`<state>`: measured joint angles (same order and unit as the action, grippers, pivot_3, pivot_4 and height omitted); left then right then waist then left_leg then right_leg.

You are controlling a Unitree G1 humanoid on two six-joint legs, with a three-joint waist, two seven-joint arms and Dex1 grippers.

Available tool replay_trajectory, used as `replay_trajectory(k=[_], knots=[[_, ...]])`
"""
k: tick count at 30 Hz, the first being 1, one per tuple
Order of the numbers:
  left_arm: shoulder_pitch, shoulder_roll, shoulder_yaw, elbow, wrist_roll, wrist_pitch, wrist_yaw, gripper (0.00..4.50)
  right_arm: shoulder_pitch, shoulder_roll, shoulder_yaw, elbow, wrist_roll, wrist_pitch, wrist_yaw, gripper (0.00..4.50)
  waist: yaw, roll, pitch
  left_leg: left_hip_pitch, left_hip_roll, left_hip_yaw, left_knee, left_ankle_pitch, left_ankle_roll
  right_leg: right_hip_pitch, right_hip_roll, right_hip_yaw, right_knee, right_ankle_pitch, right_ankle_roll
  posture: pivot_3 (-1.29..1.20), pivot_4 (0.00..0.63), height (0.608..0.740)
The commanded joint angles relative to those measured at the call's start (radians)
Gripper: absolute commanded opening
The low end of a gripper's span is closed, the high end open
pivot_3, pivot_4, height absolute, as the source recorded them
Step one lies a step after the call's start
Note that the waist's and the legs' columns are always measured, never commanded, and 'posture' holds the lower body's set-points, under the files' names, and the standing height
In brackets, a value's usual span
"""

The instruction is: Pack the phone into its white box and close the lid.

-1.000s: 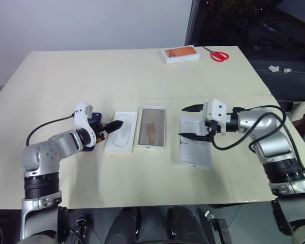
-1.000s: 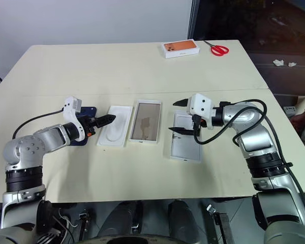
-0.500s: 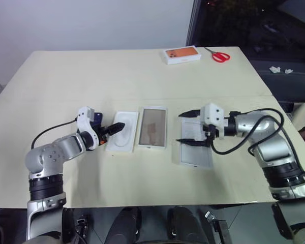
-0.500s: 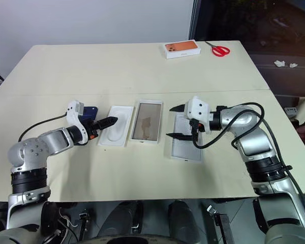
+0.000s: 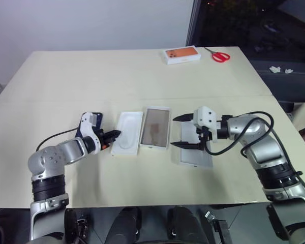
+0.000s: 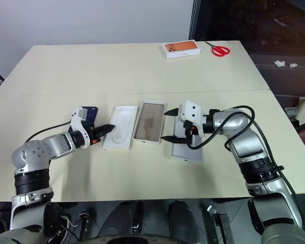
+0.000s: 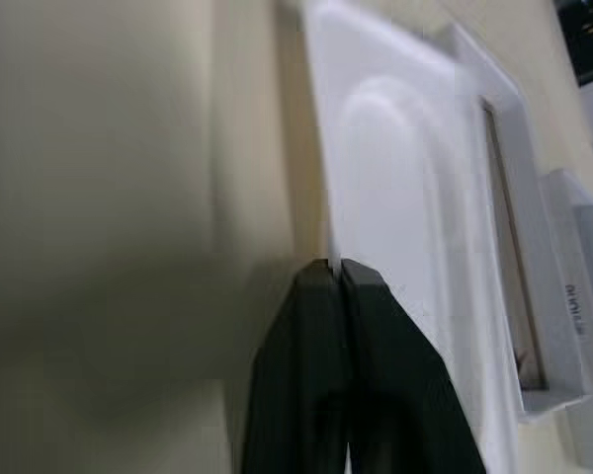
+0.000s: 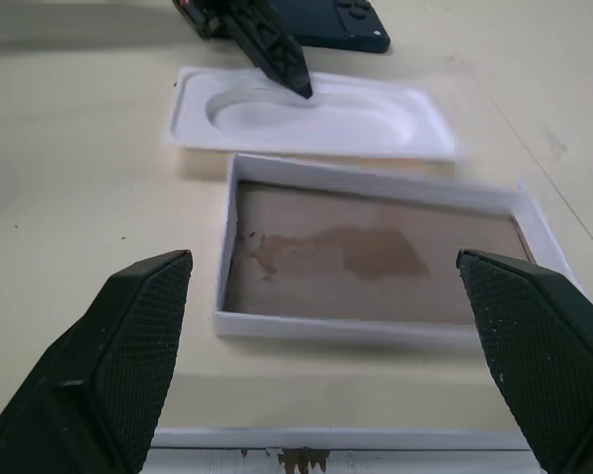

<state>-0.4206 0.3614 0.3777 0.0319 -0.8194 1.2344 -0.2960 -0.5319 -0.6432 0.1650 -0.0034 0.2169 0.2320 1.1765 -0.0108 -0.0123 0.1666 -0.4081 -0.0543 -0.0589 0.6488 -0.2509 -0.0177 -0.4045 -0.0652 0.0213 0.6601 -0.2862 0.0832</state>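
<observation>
left gripper at centre left is clenched, its tips at the white insert's edge. right gripper hangs released over the lid beside the white box. the phone lies left of the insert.

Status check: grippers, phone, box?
Left gripper shut at the insert's edge. Right gripper open over the lid. Phone still outside the empty box.

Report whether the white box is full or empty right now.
Empty. The white box lies open on the table with its whole brownish floor bare; the phone lies on the table past the white insert.
</observation>
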Motion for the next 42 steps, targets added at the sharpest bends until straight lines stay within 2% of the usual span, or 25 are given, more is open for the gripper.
replay_trajectory(k=[1,8,11,14,17,23,30,32,35,40,42], knots=[[0.027,0.009,-0.001,-0.014,0.009,-0.006,-0.005,0.01,-0.009,0.001,-0.019,-0.022,0.012,-0.018,-0.009,4.50,-0.001,0.000,0.000,0.000,0.000,0.000,0.000,0.000,0.000,0.000,0.000,0.000,0.000,0.000,0.000,0.00,0.150,0.740],[0.029,0.007,0.029,-0.016,-0.009,-0.008,0.004,0.01,0.002,-0.003,-0.019,-0.027,0.012,-0.024,-0.013,4.50,-0.002,0.000,0.000,0.000,0.000,0.000,0.000,0.000,0.000,0.000,0.000,0.000,0.000,0.000,0.000,0.00,0.150,0.740],[-0.004,-0.006,0.144,-0.021,-0.085,-0.028,0.028,0.01,0.009,0.000,-0.023,-0.027,0.018,-0.027,-0.017,4.50,-0.003,0.000,0.000,0.000,0.000,0.000,0.000,0.000,0.000,-0.001,0.000,0.000,0.000,0.000,0.000,0.00,0.150,0.740],[0.008,0.032,0.172,-0.035,-0.083,-0.041,0.024,0.01,0.024,0.011,-0.013,-0.039,0.025,-0.011,-0.021,4.50,-0.002,-0.001,0.000,0.000,0.001,0.000,0.000,0.000,0.000,-0.001,0.000,0.000,0.000,0.000,0.000,0.00,0.150,0.740],[-0.006,0.038,0.235,-0.030,-0.141,-0.010,0.043,0.01,0.019,0.031,0.024,-0.038,-0.003,0.018,-0.042,4.50,-0.001,-0.001,0.000,0.000,0.001,0.000,0.000,0.000,0.000,-0.001,0.000,0.000,0.000,0.000,0.000,0.00,0.150,0.740],[-0.022,0.085,0.241,-0.052,-0.152,-0.001,0.054,0.01,-0.078,0.170,0.115,-0.014,-0.060,0.155,-0.153,4.50,-0.003,-0.001,0.001,-0.001,0.001,0.000,-0.001,0.001,-0.002,-0.003,0.001,0.001,0.002,0.000,0.000,0.00,0.150,0.740],[-0.018,0.081,0.234,-0.071,-0.166,-0.004,0.067,0.01,-0.043,0.191,0.183,-0.009,-0.115,0.161,-0.180,4.50,0.001,-0.003,0.000,-0.001,-0.001,0.000,0.000,0.001,-0.002,-0.002,-0.001,0.000,0.001,0.000,0.000,0.00,0.150,0.740],[-0.014,0.078,0.235,-0.077,-0.170,-0.005,0.074,0.00,-0.037,0.189,0.193,-0.012,-0.121,0.166,-0.179,3.98,-0.002,-0.003,0.000,-0.001,-0.001,0.000,-0.001,0.001,-0.002,-0.003,-0.001,0.000,0.001,0.000,0.000,0.00,0.150,0.740],[-0.004,0.074,0.228,-0.082,-0.172,-0.008,0.073,0.00,-0.029,0.168,0.225,0.023,-0.176,0.112,-0.187,2.73,-0.006,-0.003,0.000,-0.001,0.000,0.000,-0.001,0.001,-0.002,-0.003,0.000,0.000,0.002,0.000,0.000,0.00,0.150,0.740],[-0.009,0.063,0.216,-0.078,-0.169,-0.021,0.077,0.00,-0.035,0.172,0.236,0.074,-0.223,0.069,-0.212,0.14,-0.003,-0.003,0.000,-0.001,0.000,0.000,-0.001,0.001,-0.002,-0.003,0.000,0.000,0.002,0.000,0.000,0.00,0.150,0.740],[-0.011,0.061,0.211,-0.076,-0.168,-0.024,0.081,0.00,-0.040,0.179,0.232,0.074,-0.222,0.067,-0.211,0.06,-0.002,-0.004,0.000,-0.001,0.000,0.000,-0.001,0.001,-0.002,-0.003,0.000,0.000,0.002,0.000,0.000,0.00,0.150,0.740]])
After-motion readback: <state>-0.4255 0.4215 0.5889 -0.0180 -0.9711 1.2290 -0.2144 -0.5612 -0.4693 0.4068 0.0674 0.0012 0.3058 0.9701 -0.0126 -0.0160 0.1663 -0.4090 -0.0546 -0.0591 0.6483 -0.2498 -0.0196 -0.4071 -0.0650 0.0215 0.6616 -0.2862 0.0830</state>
